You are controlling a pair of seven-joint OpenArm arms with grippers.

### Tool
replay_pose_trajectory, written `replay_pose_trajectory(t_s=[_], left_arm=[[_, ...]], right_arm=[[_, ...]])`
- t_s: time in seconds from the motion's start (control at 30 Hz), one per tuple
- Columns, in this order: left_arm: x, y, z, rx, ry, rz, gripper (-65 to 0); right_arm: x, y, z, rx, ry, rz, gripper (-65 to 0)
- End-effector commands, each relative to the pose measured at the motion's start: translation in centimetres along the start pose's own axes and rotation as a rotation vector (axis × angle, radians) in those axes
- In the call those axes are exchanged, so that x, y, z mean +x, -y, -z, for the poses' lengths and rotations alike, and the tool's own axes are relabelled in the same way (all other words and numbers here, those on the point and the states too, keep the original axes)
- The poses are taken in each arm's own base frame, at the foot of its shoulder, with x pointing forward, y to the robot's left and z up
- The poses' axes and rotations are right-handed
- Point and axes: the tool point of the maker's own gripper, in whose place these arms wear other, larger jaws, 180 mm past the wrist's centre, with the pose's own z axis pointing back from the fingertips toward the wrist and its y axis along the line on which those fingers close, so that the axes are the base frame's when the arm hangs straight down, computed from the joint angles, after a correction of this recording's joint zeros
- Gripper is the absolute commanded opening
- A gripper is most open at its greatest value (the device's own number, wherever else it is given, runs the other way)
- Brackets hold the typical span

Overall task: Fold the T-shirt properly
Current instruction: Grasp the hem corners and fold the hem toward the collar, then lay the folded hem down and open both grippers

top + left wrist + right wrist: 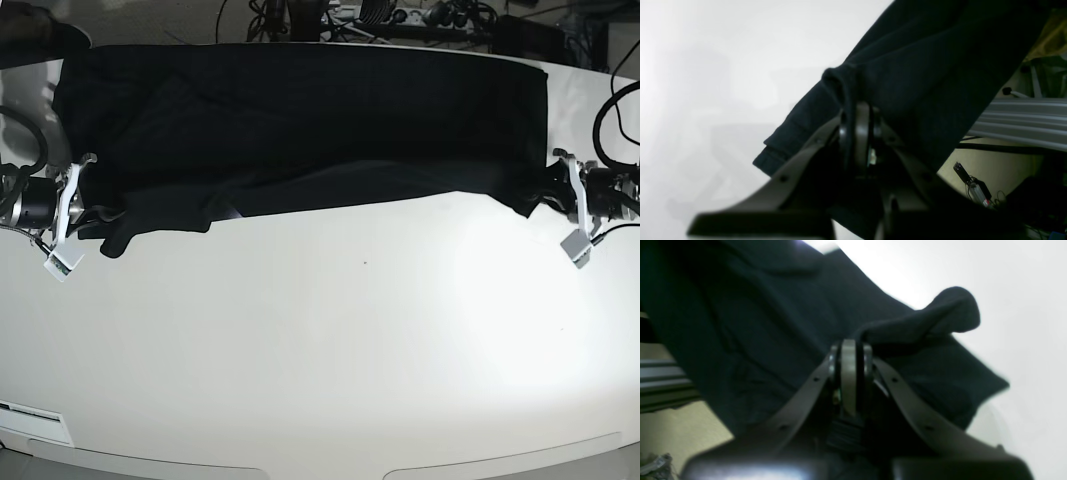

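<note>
The black T-shirt point(300, 130) lies stretched across the far half of the white table, folded lengthwise, with mostly plain black cloth showing and a small bit of pale purple print in view at the near edge. My left gripper point(553, 190) is at its left end. In the left wrist view the gripper point(858, 116) is shut on a bunched edge of the T-shirt point(923, 66). My right gripper point(90, 205) is at the shirt's right end. In the right wrist view it point(848, 353) is shut on a fold of the T-shirt point(756, 323). A loose flap point(953, 310) sticks up beside it.
The white table point(350, 350) stretches from the shirt to the near edge. Cables and equipment point(400, 15) lie beyond the far edge. An aluminium rail point(1023, 120) runs past the table edge in the left wrist view.
</note>
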Motion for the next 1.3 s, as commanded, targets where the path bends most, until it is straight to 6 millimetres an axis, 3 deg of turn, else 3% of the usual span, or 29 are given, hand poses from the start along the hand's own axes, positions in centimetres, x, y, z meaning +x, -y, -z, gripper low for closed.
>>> replay_pose_trajectory(t_s=[0.0, 0.2, 0.5, 0.63, 0.87, 1.17, 1.27], left_arm=[[0.8, -0.2, -1.2, 0.016, 0.006, 0.031, -65.0], [-0.1, 0.4, -1.0, 0.008, -0.039, 0.046, -65.0], [-1.9, 3.6, -0.2, -0.044, -0.139, 0.133, -65.0], [-2.1, 3.3, -0.8, -0.027, -0.158, 0.137, -65.0], [-2.4, 2.7, -1.2, -0.014, -0.165, 0.122, -65.0], [-3.0, -1.3, -1.5, 0.142, -0.155, 0.094, -65.0], [-3.2, -1.3, -1.5, 0.124, -0.144, 0.064, -65.0]], right_arm=[[1.1, 0.4, -1.1, -0.019, 0.014, -0.035, -65.0], [0.2, -0.6, -1.1, 0.040, -0.026, -0.028, -65.0], [-0.1, -1.0, -1.1, 0.057, -0.042, -0.022, -65.0], [-1.5, -0.9, -1.2, 0.056, -0.125, -0.025, -65.0], [-2.4, -0.5, -1.3, 0.035, -0.175, -0.031, -65.0], [-2.8, -0.1, -1.4, 0.009, -0.195, -0.026, -65.0], [-2.8, 0.0, -1.4, 0.004, -0.195, -0.002, -65.0]])
